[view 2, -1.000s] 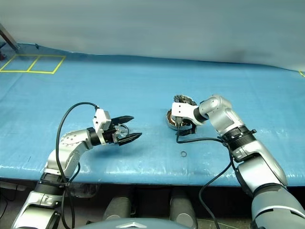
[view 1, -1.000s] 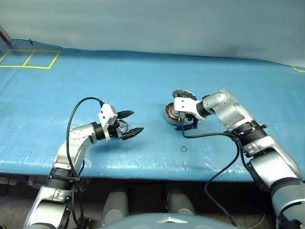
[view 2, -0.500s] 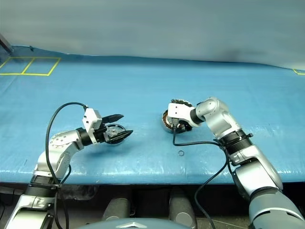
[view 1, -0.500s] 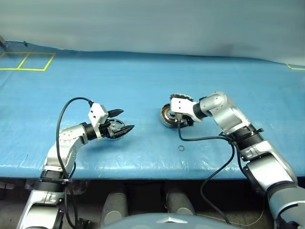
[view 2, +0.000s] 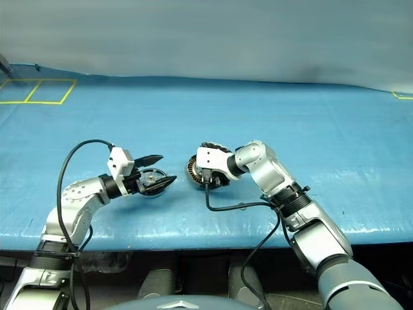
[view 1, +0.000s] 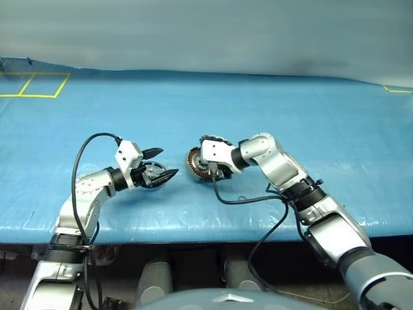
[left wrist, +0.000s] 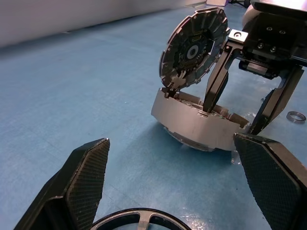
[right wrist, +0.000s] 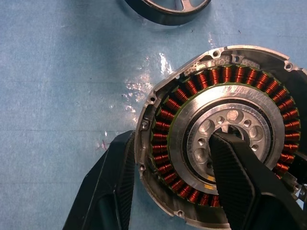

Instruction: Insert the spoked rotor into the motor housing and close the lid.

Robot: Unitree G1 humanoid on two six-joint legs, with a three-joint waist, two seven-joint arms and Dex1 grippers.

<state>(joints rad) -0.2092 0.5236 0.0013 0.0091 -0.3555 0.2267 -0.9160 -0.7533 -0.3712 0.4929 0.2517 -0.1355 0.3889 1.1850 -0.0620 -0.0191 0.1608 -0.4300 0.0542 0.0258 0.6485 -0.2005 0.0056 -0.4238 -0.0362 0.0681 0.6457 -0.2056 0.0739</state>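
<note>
The motor housing (view 1: 195,165) sits on the blue mat, its copper windings (right wrist: 165,120) exposed. Its lid (left wrist: 192,48) stands hinged open and upright at the far rim. My right gripper (right wrist: 172,139) is shut on the housing's wall, one finger (right wrist: 112,187) outside the rim and the other in the centre hole. The spoked rotor (left wrist: 139,223) lies flat on the mat just left of the housing. My left gripper (view 1: 166,163) is open, its fingers (left wrist: 86,172) straddling the rotor low over it and pointing at the housing.
A tiny loose metal ring (left wrist: 296,116) lies on the mat in front of the housing, to its right. Black cables trail from both wrists. Yellow tape squares (view 1: 32,84) mark the back left. The table's front edge (view 1: 193,226) runs close below both grippers.
My right gripper has narrowed onto the housing and drawn it left, close to the rotor and the left gripper. The left gripper stays open over the rotor. The camera has shifted.
</note>
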